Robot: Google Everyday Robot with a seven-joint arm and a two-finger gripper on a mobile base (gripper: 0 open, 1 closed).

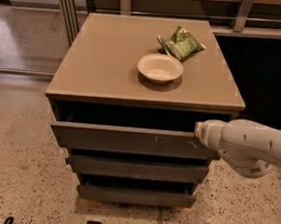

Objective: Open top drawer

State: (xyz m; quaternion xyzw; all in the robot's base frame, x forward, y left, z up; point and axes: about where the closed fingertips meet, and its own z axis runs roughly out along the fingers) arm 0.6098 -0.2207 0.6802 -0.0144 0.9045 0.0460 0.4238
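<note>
The gripper (198, 132) sits at the 3 o'clock end of the top drawer (128, 140), right against the upper edge of its front panel. Its tip is hidden where it meets the panel, so I cannot tell whether it is spread or clamped on that edge. The white arm (247, 144) runs off behind it toward 3 o'clock.

The top drawer is the widest front, directly under the tabletop (106, 57). It stands a little proud of the cabinet, with a dark gap above it. Pale scuffs (155, 139) mark it right of centre.

The panel looks stiff, flat and smooth, with no handle, so it probably offers nothing to pinch on its face. The top lip is the likely hold, hooked from behind or pinched over the edge. Pulling from one end may rack the drawer on its runners, so a straight, steady draw toward 6 o'clock seems wise. It looks moderately heavy but should slide rather than lift.

Two narrower drawer fronts (136, 168) sit below at 6 o'clock. On the tabletop, a pale bowl (159, 68) rests right of centre, with a green packet (181, 43) just beyond it at 1 o'clock. A jerk could shake both.
</note>
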